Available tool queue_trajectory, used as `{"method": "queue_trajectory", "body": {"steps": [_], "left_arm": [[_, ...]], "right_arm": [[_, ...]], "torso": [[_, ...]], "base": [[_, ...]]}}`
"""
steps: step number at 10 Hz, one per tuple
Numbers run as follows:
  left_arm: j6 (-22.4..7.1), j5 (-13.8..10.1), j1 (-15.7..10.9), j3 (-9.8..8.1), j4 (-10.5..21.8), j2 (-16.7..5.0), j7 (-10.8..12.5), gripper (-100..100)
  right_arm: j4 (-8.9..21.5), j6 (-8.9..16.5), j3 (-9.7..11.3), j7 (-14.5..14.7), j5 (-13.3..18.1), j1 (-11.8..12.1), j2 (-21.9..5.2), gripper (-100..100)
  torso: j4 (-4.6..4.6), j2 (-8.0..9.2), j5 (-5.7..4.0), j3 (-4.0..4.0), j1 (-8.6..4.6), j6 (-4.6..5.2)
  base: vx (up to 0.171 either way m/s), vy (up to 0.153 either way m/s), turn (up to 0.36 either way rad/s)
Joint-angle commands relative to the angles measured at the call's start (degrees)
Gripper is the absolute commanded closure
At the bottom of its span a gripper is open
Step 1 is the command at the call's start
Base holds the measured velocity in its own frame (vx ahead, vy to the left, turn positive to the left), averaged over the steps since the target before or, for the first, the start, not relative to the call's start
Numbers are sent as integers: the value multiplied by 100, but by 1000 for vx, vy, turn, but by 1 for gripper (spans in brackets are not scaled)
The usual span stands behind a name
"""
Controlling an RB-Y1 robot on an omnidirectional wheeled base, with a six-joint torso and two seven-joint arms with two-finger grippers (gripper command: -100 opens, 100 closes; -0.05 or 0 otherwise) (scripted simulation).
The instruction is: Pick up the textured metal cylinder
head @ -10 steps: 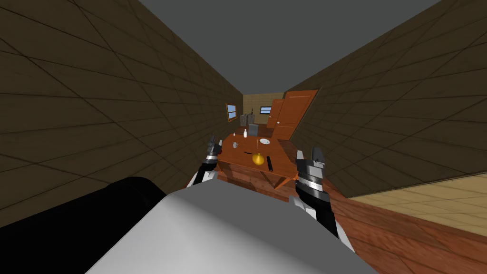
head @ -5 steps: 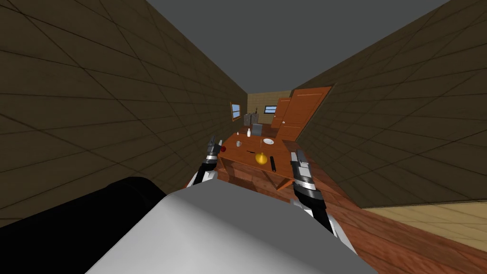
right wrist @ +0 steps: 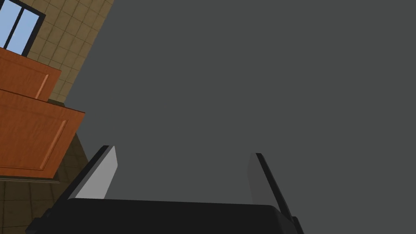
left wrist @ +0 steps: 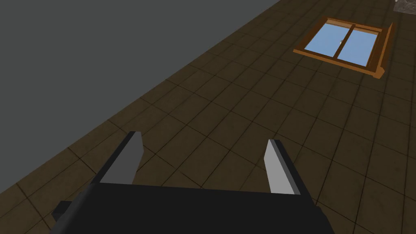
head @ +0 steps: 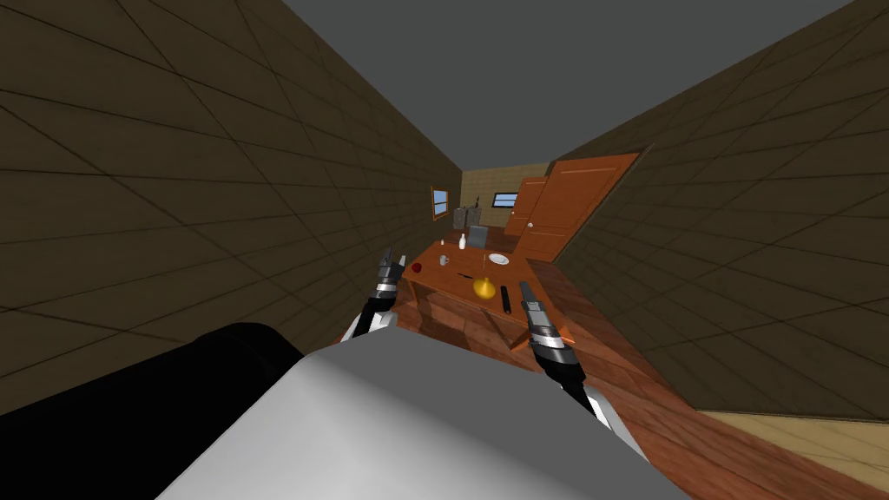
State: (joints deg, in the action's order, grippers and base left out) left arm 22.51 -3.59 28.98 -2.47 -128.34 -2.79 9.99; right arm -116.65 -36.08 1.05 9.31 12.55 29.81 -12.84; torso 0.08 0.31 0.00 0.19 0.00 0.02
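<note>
Two sets of jaws, both wide open, nothing held. L jaws are up by the table's [head: 447, 285] near-left corner, R jaws up by its near-right side. Dark cylinder [head: 504, 299] lies flat on table nr the near-right edge, just left of R jaws in head view, not btwn them. Yellow obj [head: 484, 287] just beside it. Further back: mug [head: 444, 259], plate [head: 498, 259], white bottle [head: 463, 241]. Orange door [head: 580, 204] beyond.
</note>
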Motion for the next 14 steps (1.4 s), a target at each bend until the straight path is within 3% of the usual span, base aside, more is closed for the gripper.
{"method": "queue_trajectory", "body": {"steps": [1,4,7,8,10,11,14], "left_arm": [[0,0,0,0,0,0,0,0],[0,0,0,0,0,0,0,0],[0,0,-1,0,0,0,0,0],[0,0,1,-1,0,0,0,0],[0,0,1,-1,0,0,0,0],[0,0,1,-1,0,0,0,0],[0,0,0,0,0,0,0,0]], "right_arm": [[286,-116,54,183,269,-43,-219,-100],[777,-376,136,513,717,-129,-589,-100],[1194,-508,177,688,1035,-179,-769,-100],[1344,-638,218,866,1282,-235,-945,-100],[1506,-638,218,866,1323,-235,-945,-100],[1734,-766,258,1048,1581,-296,-1116,-100],[2146,-890,296,1232,1940,-363,-1285,-100]], "torso": [[0,0,0,0,0,0],[-1,-4,-1,-2,-3,0],[-2,-9,-1,-5,-7,-3],[-3,-12,-2,-7,-10,1],[-3,-12,-1,-7,-8,2],[-4,-19,-2,-11,-9,3],[-3,-14,-2,-8,-11,-2]], "base": [[-65,14,150],[-76,13,222],[-51,-1,150],[-51,7,228],[-36,2,50],[-40,11,208],[-46,-3,184]]}}
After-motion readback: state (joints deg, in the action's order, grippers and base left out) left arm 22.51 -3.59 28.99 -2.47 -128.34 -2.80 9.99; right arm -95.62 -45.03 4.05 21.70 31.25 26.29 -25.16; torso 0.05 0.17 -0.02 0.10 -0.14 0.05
